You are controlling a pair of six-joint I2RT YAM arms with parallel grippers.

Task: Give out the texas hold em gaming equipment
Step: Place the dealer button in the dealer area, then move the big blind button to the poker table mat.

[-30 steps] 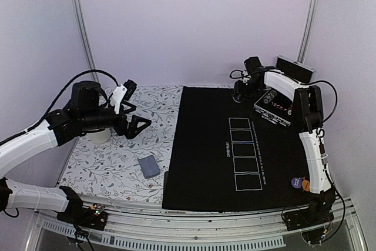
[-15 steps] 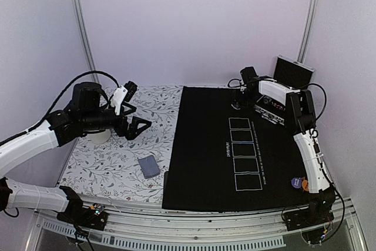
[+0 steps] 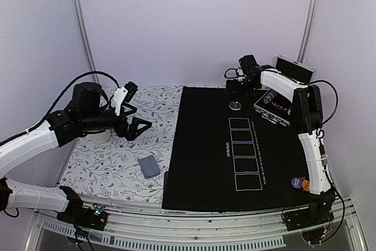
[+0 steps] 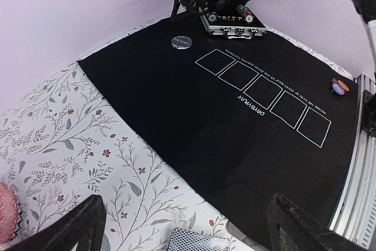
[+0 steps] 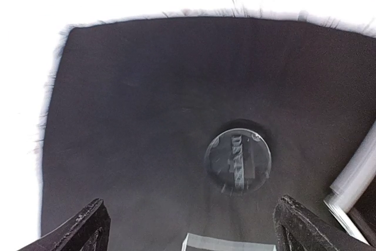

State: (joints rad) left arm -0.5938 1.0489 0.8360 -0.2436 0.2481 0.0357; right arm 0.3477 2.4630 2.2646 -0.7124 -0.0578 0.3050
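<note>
Black mat [image 3: 205, 163] with five card boxes, beside a floral cloth [image 3: 106, 163], with the open case [image 3: 272, 107] at its far right corner. The left gripper [image 3: 136, 125] hangs spread and empty over the cloth, and the right gripper [image 5: 191, 230] hovers with jaws wide, holding nothing, above the mat's far end. The deck [image 3: 149, 166] lies on the cloth near the mat. The silver disc [image 3: 235, 106] lies free on the mat beyond the far box, and the orange and purple discs [image 3: 301, 184] sit at the near right corner. Step judged in hand: placing buttons, cards undealt. The next move likely calls for the right arm to reach into the case.
</note>
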